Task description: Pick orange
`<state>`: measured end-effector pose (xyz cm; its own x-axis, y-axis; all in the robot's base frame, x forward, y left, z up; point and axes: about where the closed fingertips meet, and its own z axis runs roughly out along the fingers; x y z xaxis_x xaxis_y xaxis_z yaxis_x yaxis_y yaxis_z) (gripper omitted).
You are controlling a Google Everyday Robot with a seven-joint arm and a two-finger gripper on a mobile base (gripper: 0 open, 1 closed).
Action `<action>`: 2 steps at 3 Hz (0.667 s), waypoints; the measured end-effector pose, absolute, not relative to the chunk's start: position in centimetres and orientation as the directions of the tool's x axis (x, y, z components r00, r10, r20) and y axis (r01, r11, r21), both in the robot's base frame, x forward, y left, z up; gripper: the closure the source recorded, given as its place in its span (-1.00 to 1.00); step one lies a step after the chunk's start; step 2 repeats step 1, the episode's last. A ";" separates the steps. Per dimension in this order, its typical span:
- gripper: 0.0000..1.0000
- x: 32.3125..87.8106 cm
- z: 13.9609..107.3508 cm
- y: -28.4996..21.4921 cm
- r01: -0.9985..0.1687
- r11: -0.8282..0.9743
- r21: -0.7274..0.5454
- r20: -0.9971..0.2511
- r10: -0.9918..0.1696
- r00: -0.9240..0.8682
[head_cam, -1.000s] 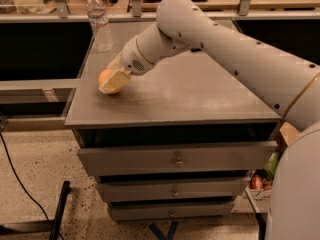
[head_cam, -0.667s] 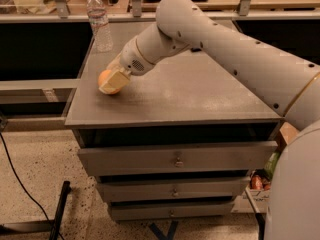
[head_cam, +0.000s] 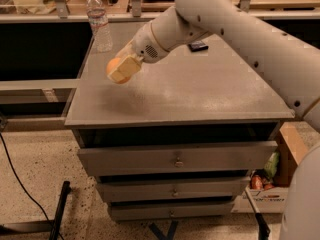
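Observation:
The orange (head_cam: 112,66) is a small round orange-yellow fruit held between the pale fingers (head_cam: 126,69) of my gripper (head_cam: 120,70). The gripper is shut on it and holds it a little above the left part of the grey cabinet top (head_cam: 200,94); a faint shadow lies on the surface beneath. My white arm (head_cam: 225,19) reaches in from the upper right. Most of the orange is hidden by the fingers; only its left side shows.
A clear plastic water bottle (head_cam: 100,21) stands at the back left corner of the top. A small dark flat object (head_cam: 198,46) lies at the back middle. Drawers (head_cam: 175,159) sit below; a box of packets (head_cam: 267,181) is on the floor right.
The gripper has risen off the cabinet top with the orange in it and shifted slightly right; the orange no longer rests on the surface.

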<state>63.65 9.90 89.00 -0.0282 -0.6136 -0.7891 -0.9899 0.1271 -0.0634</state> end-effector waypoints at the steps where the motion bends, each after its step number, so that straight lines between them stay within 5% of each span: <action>1: 1.00 63.7 89.2 9.8 -0.990 0.128 -0.064 -0.791 -0.611 -0.028; 2: 1.00 63.7 89.2 9.8 -0.990 0.128 -0.064 -0.791 -0.611 -0.028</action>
